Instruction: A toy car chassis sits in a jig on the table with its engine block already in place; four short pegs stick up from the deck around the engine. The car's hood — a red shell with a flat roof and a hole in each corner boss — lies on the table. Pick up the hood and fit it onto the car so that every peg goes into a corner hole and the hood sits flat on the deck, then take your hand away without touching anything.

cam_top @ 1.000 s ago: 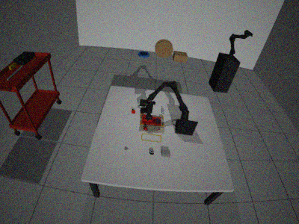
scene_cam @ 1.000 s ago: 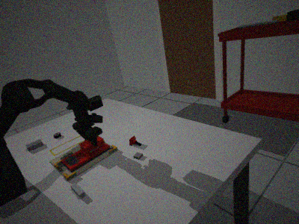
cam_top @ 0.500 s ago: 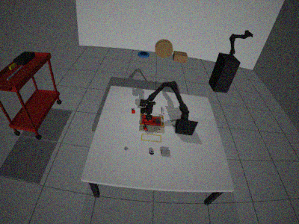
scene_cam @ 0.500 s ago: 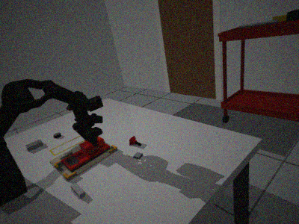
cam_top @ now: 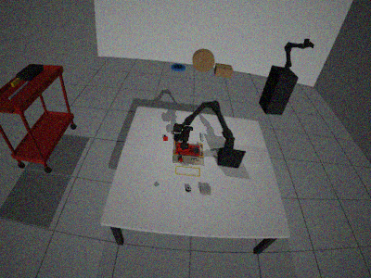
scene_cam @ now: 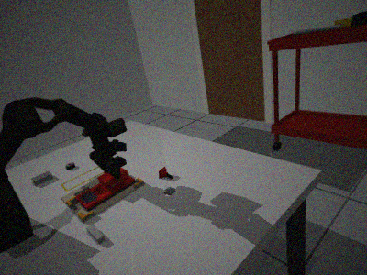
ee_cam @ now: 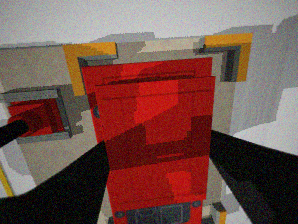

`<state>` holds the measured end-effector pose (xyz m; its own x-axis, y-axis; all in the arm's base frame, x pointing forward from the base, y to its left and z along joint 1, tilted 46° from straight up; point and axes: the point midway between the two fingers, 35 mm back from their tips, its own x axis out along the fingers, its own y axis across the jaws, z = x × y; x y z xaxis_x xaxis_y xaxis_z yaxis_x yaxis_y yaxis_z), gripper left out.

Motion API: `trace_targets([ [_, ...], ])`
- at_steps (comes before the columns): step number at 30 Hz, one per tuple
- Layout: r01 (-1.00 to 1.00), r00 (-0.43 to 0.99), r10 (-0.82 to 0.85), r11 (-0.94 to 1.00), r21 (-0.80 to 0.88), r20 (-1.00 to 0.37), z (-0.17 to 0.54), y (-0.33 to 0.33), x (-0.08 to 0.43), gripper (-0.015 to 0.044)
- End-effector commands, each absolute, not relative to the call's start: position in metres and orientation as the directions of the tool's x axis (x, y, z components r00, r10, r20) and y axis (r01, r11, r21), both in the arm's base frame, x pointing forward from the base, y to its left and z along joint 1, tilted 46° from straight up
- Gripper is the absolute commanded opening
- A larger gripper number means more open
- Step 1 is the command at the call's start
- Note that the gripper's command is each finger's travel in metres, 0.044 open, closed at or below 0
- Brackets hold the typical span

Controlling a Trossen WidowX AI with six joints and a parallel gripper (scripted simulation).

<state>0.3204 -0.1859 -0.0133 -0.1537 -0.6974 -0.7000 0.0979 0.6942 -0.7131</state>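
Near: jig (cam_top: 197, 162) (scene_cam: 110, 203) (ee_cam: 32, 65), its yellow corners bracketing the car (scene_cam: 85, 203) (ee_cam: 147, 66), I judge to keep it square for fitting.
Next: hood (cam_top: 183, 151) (scene_cam: 111, 180) (ee_cam: 155, 120), red, over the car; whether its holes have met the pegs I cannot tell.
With it: my claw (cam_top: 185, 145) (scene_cam: 116, 175) (ee_cam: 156, 138), fingers well apart, gripping the hood's two sides, likely so I can line up its corners.
Off to one side: small red part (cam_top: 165, 137) (scene_cam: 162, 173), clear of the jig.

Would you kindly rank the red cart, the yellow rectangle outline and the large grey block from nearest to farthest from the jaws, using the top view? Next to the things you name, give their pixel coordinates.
1. yellow rectangle outline (cam_top: 187, 175) (scene_cam: 80, 176) (ee_cam: 6, 181), just below the jig
2. large grey block (cam_top: 204, 188) (scene_cam: 43, 179), lower
3. red cart (cam_top: 44, 132) (scene_cam: 321, 126), far left
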Motion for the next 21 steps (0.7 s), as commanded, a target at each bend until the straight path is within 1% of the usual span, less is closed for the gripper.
trace_targets([
  [1, 0.103, -0.167, -0.695, 0.694, -0.713, -0.700, -0.0184, -0.1924, 0.3170, 0.0000],
  [21, 0.103, -0.167, -0.695, 0.693, -0.713, -0.700, -0.0203, -0.1943, 0.3166, 0.0000],
])
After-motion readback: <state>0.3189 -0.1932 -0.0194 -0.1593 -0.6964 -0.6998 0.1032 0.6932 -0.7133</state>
